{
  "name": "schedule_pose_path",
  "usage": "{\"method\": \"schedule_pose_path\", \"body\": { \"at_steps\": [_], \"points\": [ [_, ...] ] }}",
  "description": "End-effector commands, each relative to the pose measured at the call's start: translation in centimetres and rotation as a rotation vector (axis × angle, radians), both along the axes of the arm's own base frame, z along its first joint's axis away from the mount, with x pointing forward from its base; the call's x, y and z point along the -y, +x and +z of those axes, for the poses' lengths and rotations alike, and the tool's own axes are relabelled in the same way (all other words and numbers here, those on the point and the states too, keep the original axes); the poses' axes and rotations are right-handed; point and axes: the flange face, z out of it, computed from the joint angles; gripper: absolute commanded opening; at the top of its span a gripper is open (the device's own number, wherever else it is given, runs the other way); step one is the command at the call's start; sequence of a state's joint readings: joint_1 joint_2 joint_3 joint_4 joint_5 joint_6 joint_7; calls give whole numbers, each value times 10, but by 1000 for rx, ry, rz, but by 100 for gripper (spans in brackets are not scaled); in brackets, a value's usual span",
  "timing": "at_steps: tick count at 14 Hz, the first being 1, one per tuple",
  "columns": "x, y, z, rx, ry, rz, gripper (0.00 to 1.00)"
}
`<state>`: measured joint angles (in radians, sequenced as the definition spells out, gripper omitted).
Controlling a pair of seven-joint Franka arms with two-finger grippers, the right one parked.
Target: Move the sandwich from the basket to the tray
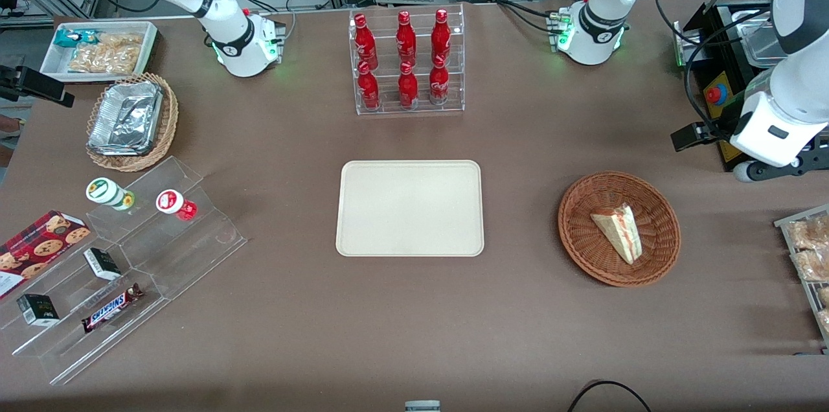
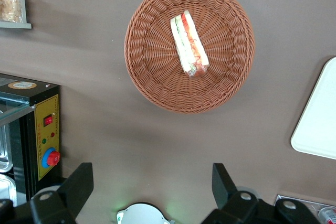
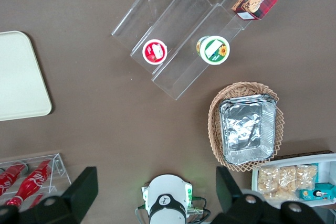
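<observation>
Wicker basket point(image 1: 619, 228), right of frame, holds sandwich point(image 1: 618, 231); open gripper point(image 2: 152, 190) must descend before reaching tray point(image 1: 410, 208).

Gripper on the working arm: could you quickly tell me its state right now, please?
Gripper: open, holding nothing, hanging above the table apart from the basket, where the sandwich lies.

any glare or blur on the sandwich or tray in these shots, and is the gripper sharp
Front view: even light, the sandwich in the basket sharp, the tray pale but not blown out, only soft shadows. Left wrist view: the sandwich's filling reads clearly, the tray's edge is bright and nearly washed out, and the gripper, open and high above the table beside the basket, is dark with little detail.
</observation>
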<state>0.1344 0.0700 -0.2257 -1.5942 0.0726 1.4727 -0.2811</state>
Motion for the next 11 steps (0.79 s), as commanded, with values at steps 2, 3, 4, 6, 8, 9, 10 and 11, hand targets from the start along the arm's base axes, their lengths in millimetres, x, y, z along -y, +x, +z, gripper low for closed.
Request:
{"method": "schedule_pose_path", "body": {
  "at_steps": [2,3,4,6,8,9,10,11],
  "points": [
    [-5,1,5,4,2,-1,100],
    [-5,1,4,3,2,-1,100],
    [-5,2,3,3,1,-1,100],
    [-5,2,2,0,4,-2,100],
    [-6,3,4,5,8,-3,100],
    [-6,3,5,6,8,-3,100],
    [-6,3,5,6,8,-3,100],
    [-6,3,5,6,8,-3,100]
  ]
}}
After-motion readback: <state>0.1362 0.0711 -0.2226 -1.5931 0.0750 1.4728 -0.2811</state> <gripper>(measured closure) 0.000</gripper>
